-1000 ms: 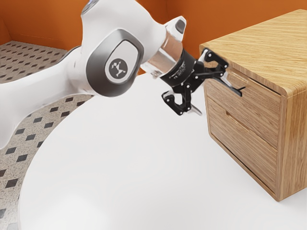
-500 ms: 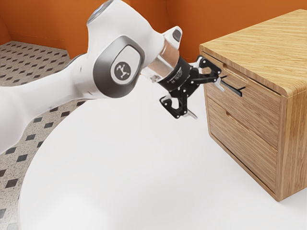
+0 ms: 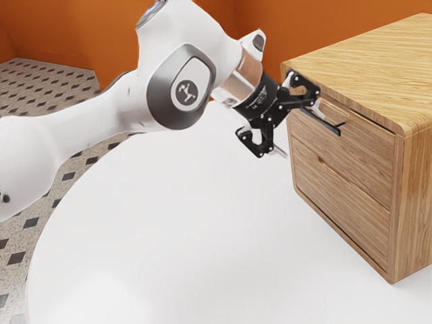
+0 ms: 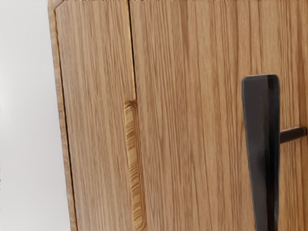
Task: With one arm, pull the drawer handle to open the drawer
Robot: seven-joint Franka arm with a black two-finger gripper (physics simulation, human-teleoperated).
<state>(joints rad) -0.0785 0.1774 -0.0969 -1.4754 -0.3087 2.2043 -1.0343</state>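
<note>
Hovering at the front of the wood-grain cabinet (image 3: 378,81), the black jaws stand spread wide, grasping nothing. The upper finger is close by the near end of the drawer handle (image 3: 324,123), a slim, tapered black bar on the top drawer (image 3: 351,158). Drawer front flush, shut. Smooth white tabletop (image 3: 169,236) beneath.

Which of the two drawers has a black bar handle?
The upper drawer: a black bar handle stands out from its front. The lower drawer has only a recessed wooden groove as grip.
</note>
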